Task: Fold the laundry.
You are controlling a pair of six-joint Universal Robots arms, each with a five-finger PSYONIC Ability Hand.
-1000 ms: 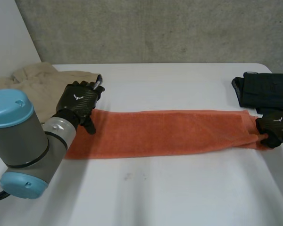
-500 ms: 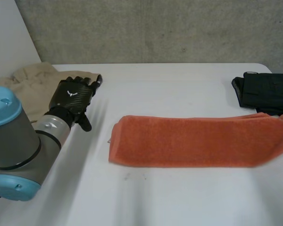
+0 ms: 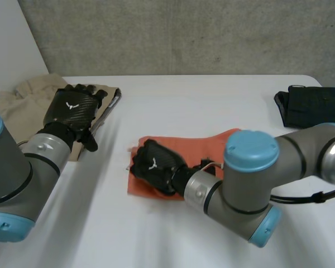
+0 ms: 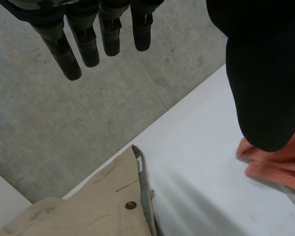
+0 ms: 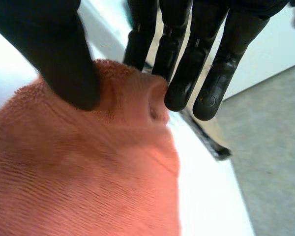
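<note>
Since half a second ago the right arm [image 3: 251, 184] has swung across the white table [image 3: 212, 100] and carried one end of the orange towel [image 3: 212, 146] over onto the other. The towel now lies doubled, long axis still side to side. Left of the towel's end are the beige trousers [image 3: 22, 100], with the left hand [image 3: 72, 109] over them, fingers [image 4: 88, 44] straight and holding nothing. The right hand [image 3: 153, 167] sits right on that end, thumb and fingers [image 5: 179, 73] pinching a ridge of cloth, so I'd say it's the nearer one for smoothing.

Left hand [image 3: 71, 107] hovers, fingers straight; right hand [image 3: 153, 167], stretched leftward, pinches.
</note>
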